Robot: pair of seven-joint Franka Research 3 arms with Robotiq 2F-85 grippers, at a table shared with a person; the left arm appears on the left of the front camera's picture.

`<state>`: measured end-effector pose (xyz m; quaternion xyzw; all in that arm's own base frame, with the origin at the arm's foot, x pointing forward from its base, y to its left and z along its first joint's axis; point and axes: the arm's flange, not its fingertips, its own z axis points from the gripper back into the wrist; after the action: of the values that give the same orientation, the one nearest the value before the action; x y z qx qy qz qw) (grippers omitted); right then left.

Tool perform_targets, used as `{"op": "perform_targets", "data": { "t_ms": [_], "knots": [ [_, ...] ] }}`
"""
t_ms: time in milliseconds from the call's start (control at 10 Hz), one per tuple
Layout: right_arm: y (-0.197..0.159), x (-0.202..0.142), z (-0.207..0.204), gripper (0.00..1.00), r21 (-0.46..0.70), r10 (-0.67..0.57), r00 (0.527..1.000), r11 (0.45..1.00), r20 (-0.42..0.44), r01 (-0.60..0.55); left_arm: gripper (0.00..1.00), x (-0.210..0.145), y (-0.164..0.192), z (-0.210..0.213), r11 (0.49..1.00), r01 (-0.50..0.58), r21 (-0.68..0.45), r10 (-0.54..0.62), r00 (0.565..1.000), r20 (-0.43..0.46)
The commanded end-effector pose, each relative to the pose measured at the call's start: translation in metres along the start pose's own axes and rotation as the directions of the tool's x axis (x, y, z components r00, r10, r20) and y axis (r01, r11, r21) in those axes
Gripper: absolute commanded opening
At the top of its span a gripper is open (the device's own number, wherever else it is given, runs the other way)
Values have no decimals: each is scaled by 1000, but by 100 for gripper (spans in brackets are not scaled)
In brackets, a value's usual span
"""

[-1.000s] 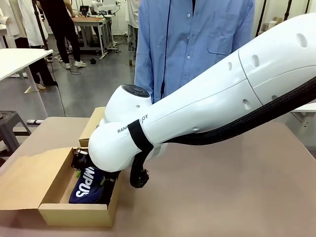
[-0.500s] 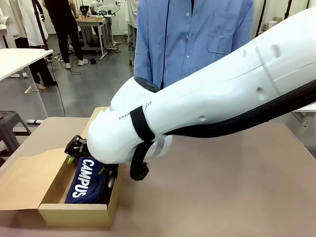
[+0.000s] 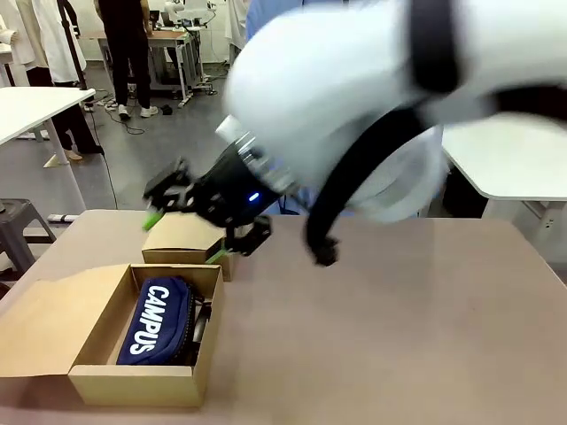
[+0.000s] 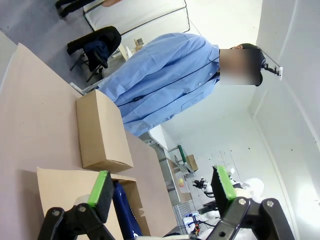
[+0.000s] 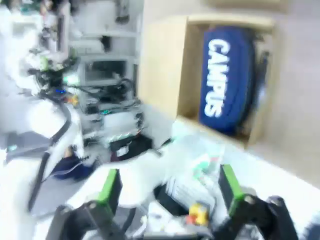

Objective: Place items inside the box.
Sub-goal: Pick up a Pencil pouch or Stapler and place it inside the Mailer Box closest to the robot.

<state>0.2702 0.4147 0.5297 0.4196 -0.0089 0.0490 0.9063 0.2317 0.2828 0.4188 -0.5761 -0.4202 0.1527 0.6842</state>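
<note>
Table carries the box at its near left corner, lid flap lying open to the left. A smaller box sits just behind it, near the left edge. The navy pouch lies flat inside the box. The right gripper hangs over the smaller box, fingers wide apart, holding nothing. The left gripper is wide apart too, with nothing in it.

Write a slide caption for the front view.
The right gripper hangs open; the navy CAMPUS pouch lies inside the cardboard box.
</note>
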Motion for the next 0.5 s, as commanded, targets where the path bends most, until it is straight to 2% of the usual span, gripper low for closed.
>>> {"op": "perform_targets", "data": {
  "t_ms": [0,100,200,300,400],
  "knots": [
    [-109,-9,87,100,36,-155,987,987,-47,157,100,1,-1,-1,1000,20,-16,-20,1000,12],
    [-127,-8,91,100,33,-163,986,986,-41,164,100,1,-1,-1,1000,20,-16,-20,1000,12],
    [-150,-7,80,100,37,-47,996,998,-81,51,100,1,-1,-1,1000,20,-16,-20,1000,12],
    [-91,-11,86,100,90,-150,987,984,-61,155,100,1,-1,-1,1000,20,-16,-20,1000,12],
    [-91,-11,86,100,90,-150,987,984,-61,155,100,1,-1,-1,1000,20,-16,-20,1000,12]
  ]
}}
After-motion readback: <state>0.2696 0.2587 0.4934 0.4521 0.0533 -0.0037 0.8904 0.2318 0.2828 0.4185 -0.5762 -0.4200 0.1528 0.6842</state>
